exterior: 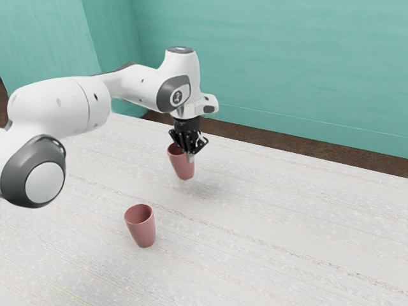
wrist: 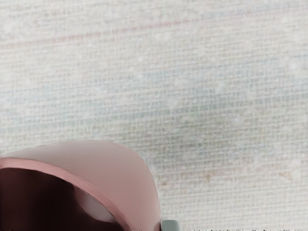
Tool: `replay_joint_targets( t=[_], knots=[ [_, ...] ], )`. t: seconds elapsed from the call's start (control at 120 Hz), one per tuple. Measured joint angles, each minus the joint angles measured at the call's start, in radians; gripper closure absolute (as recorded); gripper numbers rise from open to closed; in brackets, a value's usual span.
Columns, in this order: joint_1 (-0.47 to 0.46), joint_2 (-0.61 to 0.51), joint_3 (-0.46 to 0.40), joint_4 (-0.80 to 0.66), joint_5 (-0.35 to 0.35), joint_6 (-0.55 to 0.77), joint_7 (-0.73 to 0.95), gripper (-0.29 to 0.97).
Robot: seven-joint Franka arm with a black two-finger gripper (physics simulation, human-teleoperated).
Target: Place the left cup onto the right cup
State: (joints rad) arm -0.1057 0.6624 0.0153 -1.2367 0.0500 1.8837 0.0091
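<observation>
Item 1. Hand: black, two-fingered, pointing down from the white arm. It is clamped on the rim of the held cup, seemingly one finger on each side of the wall. A rim grip of this kind probably leaves the cup's base free to settle into another cup.

Item 2. Held cup: pink, tapered, mouth upward, leaning slightly. It hangs from the hand, apparently just clear of the desk, with its shadow falling on the boards toward the exterior view's right. In the wrist view the held cup sits directly under the hand; its dark interior shows nothing inside.

Item 3. Second cup: same pink and same shape, standing on the desk with its mouth up and a slight lean. It sits nearer the camera than the held cup and well apart from it, untouched. The part of its interior that shows appears empty, so it should accept a cup nested into it.

Item 4. Desk: pale, whitewashed wood grain.

Status: by judgement, the carry stage. The held cup is up but not yet over the second cup, and stacking is not yet done.
</observation>
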Motion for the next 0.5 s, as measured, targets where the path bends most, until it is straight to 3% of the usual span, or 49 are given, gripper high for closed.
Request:
replay_joint_targets(
  t=[0.5],
  knots=[
    [-0.013,-0.177,0.0,-0.165,0.002,-0.021,-0.008,0.78]
  ],
)
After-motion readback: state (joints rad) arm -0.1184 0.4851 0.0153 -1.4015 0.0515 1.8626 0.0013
